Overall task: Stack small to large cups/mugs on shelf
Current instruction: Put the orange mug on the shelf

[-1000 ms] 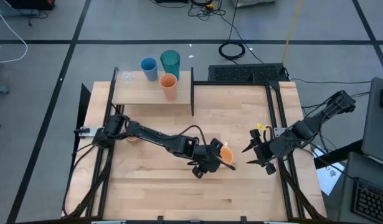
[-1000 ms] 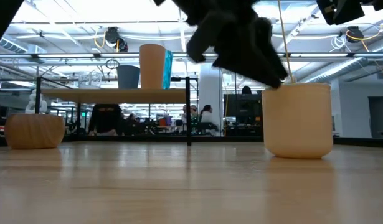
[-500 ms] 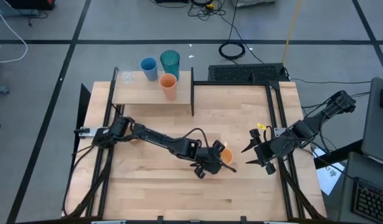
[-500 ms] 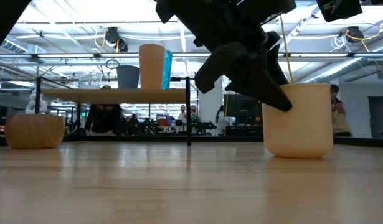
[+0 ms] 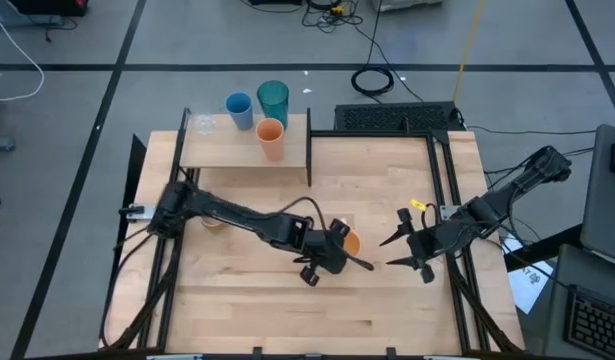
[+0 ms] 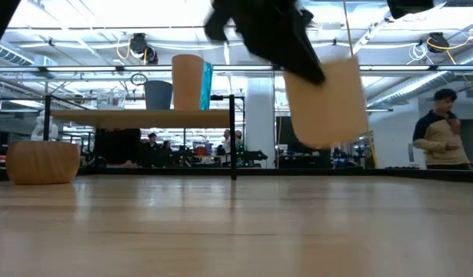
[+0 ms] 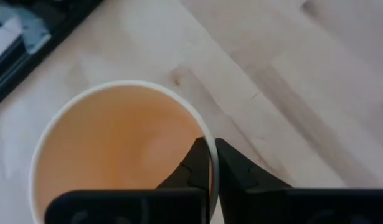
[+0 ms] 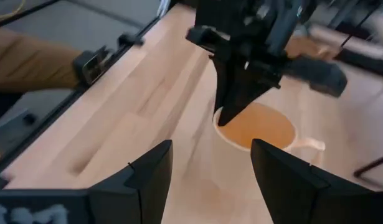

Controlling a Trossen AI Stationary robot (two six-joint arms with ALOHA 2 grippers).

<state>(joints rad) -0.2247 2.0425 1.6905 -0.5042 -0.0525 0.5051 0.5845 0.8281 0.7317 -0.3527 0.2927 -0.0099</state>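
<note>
- With its fingers pinched on the rim, one inside and one outside, I see the left gripper [image 5: 339, 247] holding the peach-orange mug [image 5: 349, 242] near mid-table, right of centre.
- Low view: mug [image 6: 326, 101] is off the tabletop [image 6: 236, 223], clear gap under its base, slightly tilted.
- Left wrist view: fingers [image 7: 197, 165] clamp the mug wall [image 7: 116, 149]; mug interior looks bare.
- Right gripper [image 5: 399, 252] hangs just right of the mug, jaws apart, holding nothing; its fingers [image 8: 147, 171] point at the mug [image 8: 256, 127], whose handle faces the back.
- Shelf [image 5: 242, 150] sits at the far left of the table. On it: blue cup [image 5: 239, 109], teal tumbler [image 5: 273, 102], orange cup [image 5: 271, 138], plus a small clear cup [image 5: 203, 124] at its left end.
- Tan mug [image 6: 42, 161] stands on the table at the left, mostly hidden under the left arm from above.
- Person [image 6: 442, 131] stands in the room far right.
</note>
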